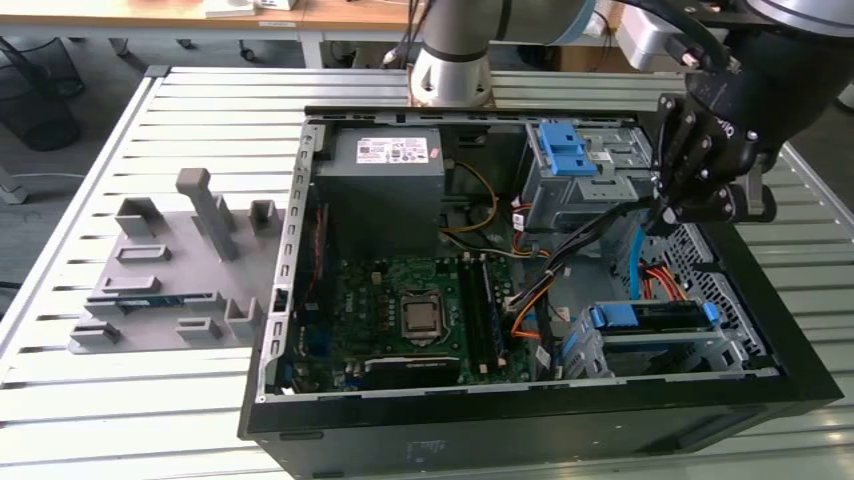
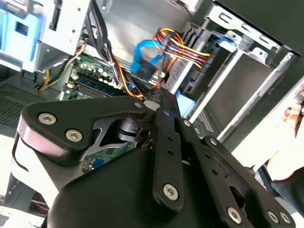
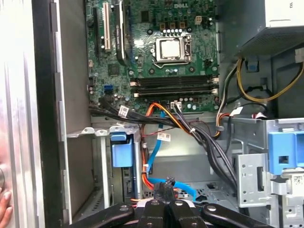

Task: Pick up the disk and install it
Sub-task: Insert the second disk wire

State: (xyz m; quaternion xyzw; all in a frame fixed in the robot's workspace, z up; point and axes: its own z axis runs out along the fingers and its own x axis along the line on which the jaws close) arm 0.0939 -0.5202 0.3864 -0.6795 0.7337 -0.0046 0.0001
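Tool (image 1: 674,190) hangs over the computer case (image 1: 534,425), fingers closed together, empty. Disk (image 1: 654,316) sits in its bay inside the case, near the front wall. Judged rigid, moderately heavy, shock-sensitive; grip blue frame edges.

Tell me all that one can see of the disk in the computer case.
The disk is flat and rectangular, with a blue plastic frame at its ends and a dark face between them. It lies level in the metal bay at the exterior view's right of the open case, near orange cables. Nothing grips it: the gripper hangs apart from it, jaws shut.
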